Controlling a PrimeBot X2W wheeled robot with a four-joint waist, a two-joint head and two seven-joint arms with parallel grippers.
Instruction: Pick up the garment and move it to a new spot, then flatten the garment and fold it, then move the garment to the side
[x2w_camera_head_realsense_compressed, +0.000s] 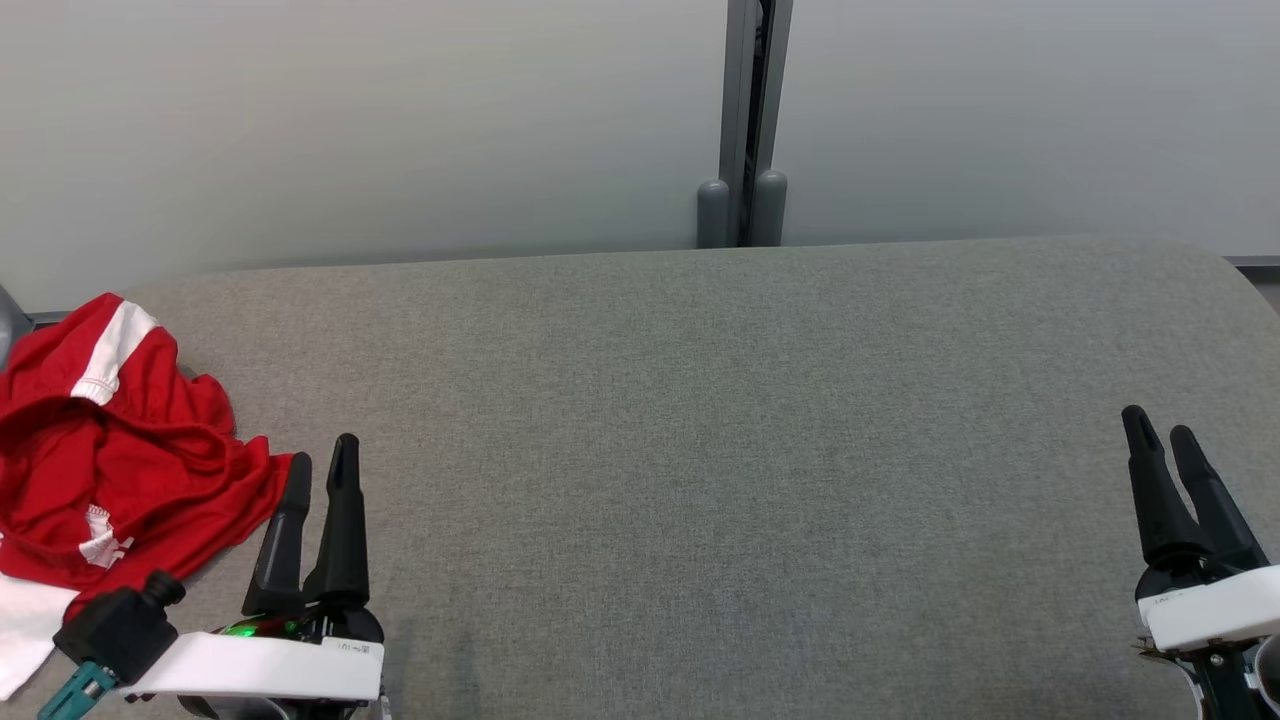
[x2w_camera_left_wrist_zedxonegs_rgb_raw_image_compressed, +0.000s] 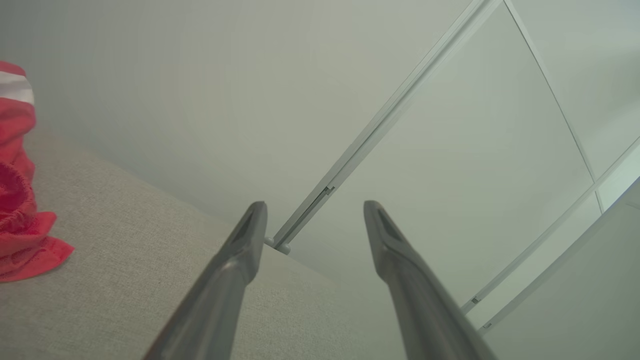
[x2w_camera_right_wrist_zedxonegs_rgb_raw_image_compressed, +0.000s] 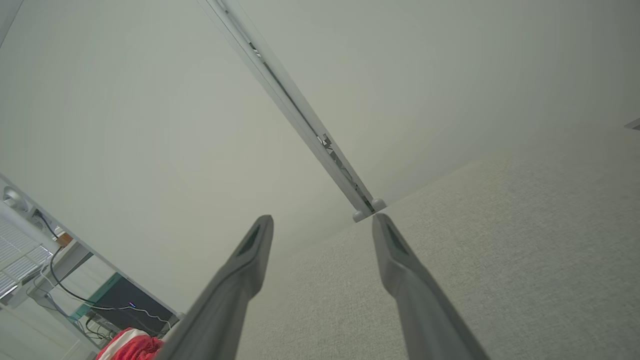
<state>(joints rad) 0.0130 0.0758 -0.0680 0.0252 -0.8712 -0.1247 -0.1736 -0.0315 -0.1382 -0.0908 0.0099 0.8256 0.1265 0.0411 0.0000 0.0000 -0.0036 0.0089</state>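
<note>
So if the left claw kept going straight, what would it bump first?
Probably the pale wall behind the grey cushion, though depth is hard to judge. The left gripper is open, and the red garment lies off to its left, out of line.

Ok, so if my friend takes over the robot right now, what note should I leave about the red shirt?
The left gripper is open and empty, just to the right of the garment.
The right gripper is open and empty, at the right end of the grey padded surface.
The garment lies crumpled at the surface's left edge, not held.
Done: nothing that shows; it is neither flat nor folded.
Left: pick it up, move it, flatten, fold, set it aside.
</note>
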